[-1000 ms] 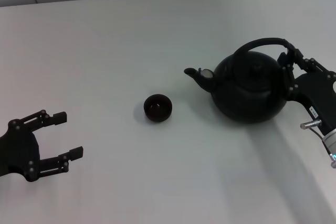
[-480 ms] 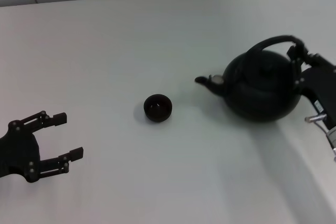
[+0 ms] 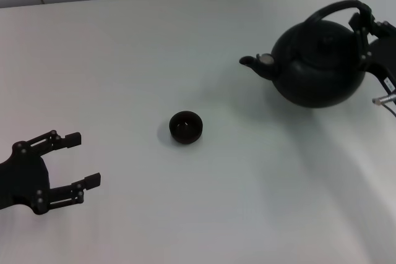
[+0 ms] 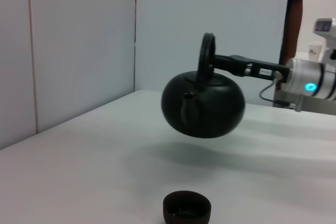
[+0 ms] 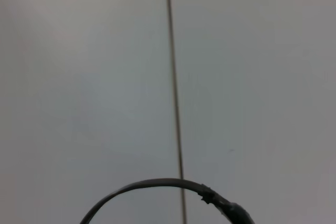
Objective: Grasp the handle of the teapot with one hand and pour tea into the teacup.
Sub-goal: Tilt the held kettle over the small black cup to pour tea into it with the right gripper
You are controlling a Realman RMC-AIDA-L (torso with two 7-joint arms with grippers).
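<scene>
Head view: right gripper (image 3: 365, 29) is clamped on the handle (image 3: 331, 10) at its right end, teapot (image 3: 318, 63) at the far right of the table (image 3: 154, 60), spout aimed left toward the teacup (image 3: 186, 127). Cup sits mid-table, well apart from the pot. Left gripper (image 3: 77, 160) is parked low on the left, fingers spread wide, holding nothing.

Left wrist view: teapot (image 4: 203, 103) hangs clear of the table with a shadow under it, roughly level, spout facing the camera. Right gripper (image 4: 223, 62) pinches the handle (image 4: 206, 56). Teacup (image 4: 187, 207) is in the foreground; contents hard to make out, probably empty.

Right wrist view: only a thin dark arc in front of a wall, likely the handle.

Status: grasp and lift done. Left: carry over the cup, tilt, pour.
</scene>
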